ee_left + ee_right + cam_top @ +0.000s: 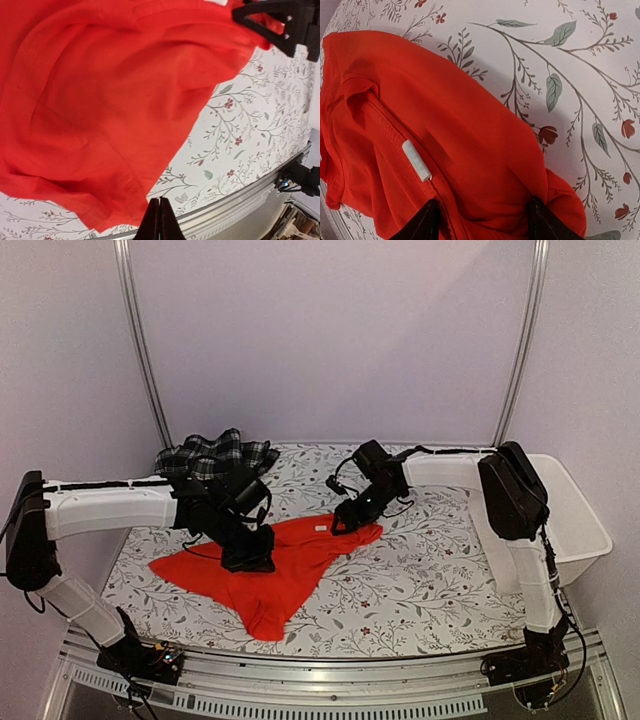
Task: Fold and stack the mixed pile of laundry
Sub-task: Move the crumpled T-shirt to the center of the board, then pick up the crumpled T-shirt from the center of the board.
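The red shirt [268,568] lies spread and rumpled on the floral table cover, left of centre. The black-and-white plaid garment [214,454] lies bunched at the back left. My left gripper [250,554] hovers over the middle of the shirt. In the left wrist view its fingers [159,221] are pressed together beside the hem of the shirt [100,100], with nothing seen between them. My right gripper [345,523] is at the shirt's collar edge. In the right wrist view its fingers [426,223] stand wide apart, with a bunched fold of the shirt [470,170] between them.
A white plastic basket [583,523] stands on the table's right side. The metal front rail [330,690] runs along the near edge and also shows in the left wrist view [235,205]. The right gripper's black fingers [280,22] show at the top right of the left wrist view.
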